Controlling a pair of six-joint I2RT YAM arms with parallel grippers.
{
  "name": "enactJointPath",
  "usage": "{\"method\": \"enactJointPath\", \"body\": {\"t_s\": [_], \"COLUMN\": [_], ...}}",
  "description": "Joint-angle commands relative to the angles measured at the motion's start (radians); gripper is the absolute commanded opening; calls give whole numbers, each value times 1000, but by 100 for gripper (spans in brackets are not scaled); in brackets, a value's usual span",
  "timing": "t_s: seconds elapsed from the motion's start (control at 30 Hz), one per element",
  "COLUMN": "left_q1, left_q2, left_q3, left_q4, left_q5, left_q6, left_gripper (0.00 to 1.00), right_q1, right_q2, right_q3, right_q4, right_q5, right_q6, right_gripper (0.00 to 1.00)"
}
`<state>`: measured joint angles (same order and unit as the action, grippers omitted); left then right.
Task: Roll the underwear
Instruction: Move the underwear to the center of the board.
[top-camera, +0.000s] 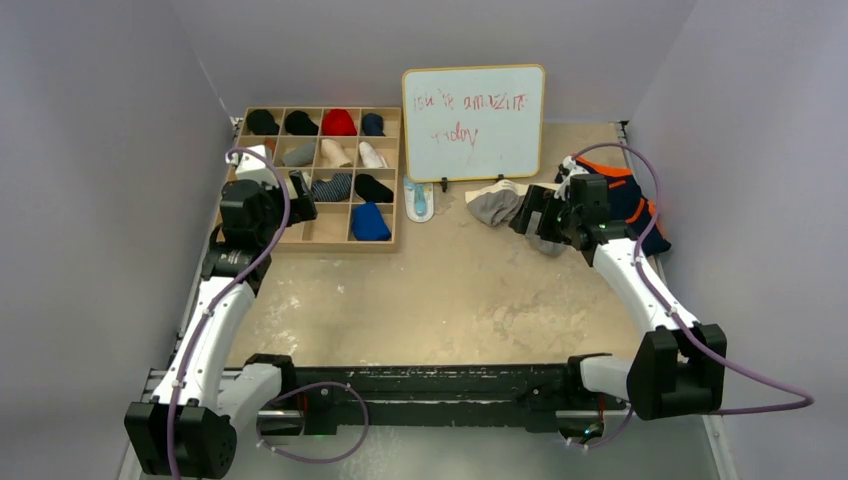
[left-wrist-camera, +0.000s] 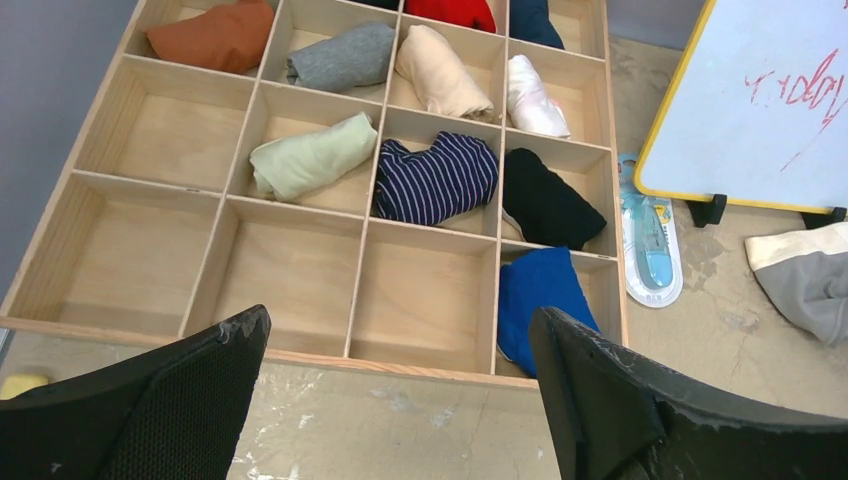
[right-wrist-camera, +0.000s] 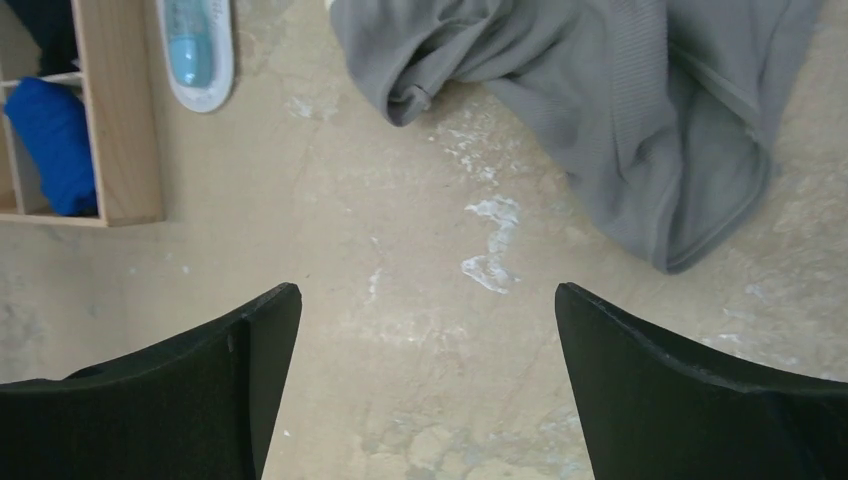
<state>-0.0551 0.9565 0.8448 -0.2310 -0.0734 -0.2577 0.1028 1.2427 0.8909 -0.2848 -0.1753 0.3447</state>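
Here we are with our right gripper (right-wrist-camera: 425, 295) spread wide and empty, hovering just short of the crumpled plain grey fabric briefs (right-wrist-camera: 640, 110), which lie in a heap on the beige table (top-camera: 450, 300) in front of the white dry-erase board (top-camera: 473, 120). The navy briefs with orange trim (top-camera: 632, 200) sit bunched near the right wall. Our left gripper (left-wrist-camera: 400, 315) is released too, holding nothing, poised over the near edge of the wooden divided tray (left-wrist-camera: 300, 352) of rolled garments, well apart from the work. As we judge it, the step in hand is reaching for the grey pair, and a roll won't go well from a heap: we want to pinch one edge, the waistband if we can find it, drag the cloth onto open table and flatten it first. We should come in low so we catch a hem rather than a whole fold, and bring the left gripper across to pin the far side
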Motion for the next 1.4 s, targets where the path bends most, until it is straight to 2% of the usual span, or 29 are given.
{"method": "enactJointPath", "body": {"t_s": [0.0,0.1,0.23,0.37,0.53,0.67,0.9,1.0,1.13,1.17,1.23,1.3,1.37], "left_q1": [-1,0,26,31,34,34,34,35,34,35,34,34,35], "left_q2": [-10,-11,2,-19,-33,-36,-45,-44,-44,-44,-42,-39,-38], "left_q3": [-2,39,85,46,6,-2,3,8,10,9,8,10,10], "left_q4": [56,-16,-165,-136,-102,-92,-119,-139,-168,-170,-171,-174,-178], "left_q5": [12,119,93,228,316,314,293,283,256,253,253,253,248], "left_q6": [1,-10,-105,-88,-136,-145,-123,-104,-87,-87,-87,-87,-86], "left_gripper": [100,100,100,100,99,99,98,98,98,98,98,98,98], "right_q1": [-2,-2,-1,-2,-2,-2,-2,-2,-1,-1,-2,0,6], "right_q2": [3,40,96,139,191,241,364,406,530,561,598,595,551], "right_q3": [-3,-15,-1,27,64,107,223,244,377,408,443,444,418], "right_q4": [82,97,72,20,-40,-38,-96,-22,-83,-102,-118,-102,-73], "right_q5": [-71,-81,-45,42,149,165,276,292,301,299,298,311,249], "right_q6": [120,123,104,90,68,23,-21,-66,-110,-117,-132,-157,-206], "right_gripper": [99,99,99,98,90,83,81,81,80,77,64,47,29]}}
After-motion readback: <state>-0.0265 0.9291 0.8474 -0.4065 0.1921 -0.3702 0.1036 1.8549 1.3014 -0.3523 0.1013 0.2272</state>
